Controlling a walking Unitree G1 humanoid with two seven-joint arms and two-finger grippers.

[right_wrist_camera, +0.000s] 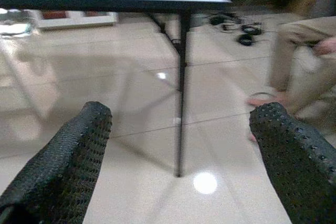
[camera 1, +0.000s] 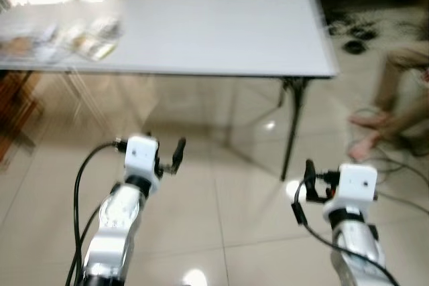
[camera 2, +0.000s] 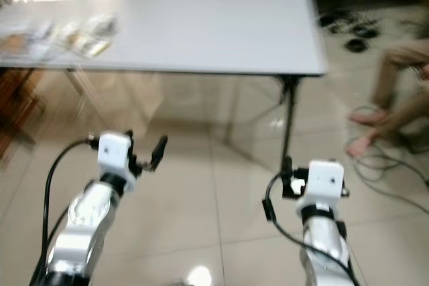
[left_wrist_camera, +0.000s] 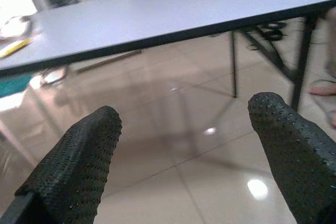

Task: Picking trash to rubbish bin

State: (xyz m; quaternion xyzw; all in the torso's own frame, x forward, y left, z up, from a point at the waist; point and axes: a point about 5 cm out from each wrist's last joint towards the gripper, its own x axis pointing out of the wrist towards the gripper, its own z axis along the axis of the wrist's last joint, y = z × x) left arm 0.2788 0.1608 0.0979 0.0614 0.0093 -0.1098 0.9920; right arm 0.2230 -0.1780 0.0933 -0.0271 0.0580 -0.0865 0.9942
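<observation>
Blurred trash, clear plastic wrappers and packets (camera 1: 94, 38), lies at the left end of a white table (camera 1: 228, 31). A bit of it, with a yellow piece, is in the left wrist view (left_wrist_camera: 16, 24). My left gripper (camera 1: 175, 155) is held out over the floor in front of the table, a little above the height of its top, open and empty, its dotted black fingers (left_wrist_camera: 79, 161) wide apart. My right gripper (camera 1: 307, 182) hangs near the table's right front leg (camera 1: 291, 128), also open with nothing between its pads (right_wrist_camera: 63, 161).
A person in tan trousers sits barefoot at the right (camera 1: 395, 98), feet on the glossy tiled floor. Black cables (camera 1: 355, 35) lie on the floor past the table's right end. White cabinets stand behind the table. A dark wooden piece (camera 1: 17, 108) stands at the left.
</observation>
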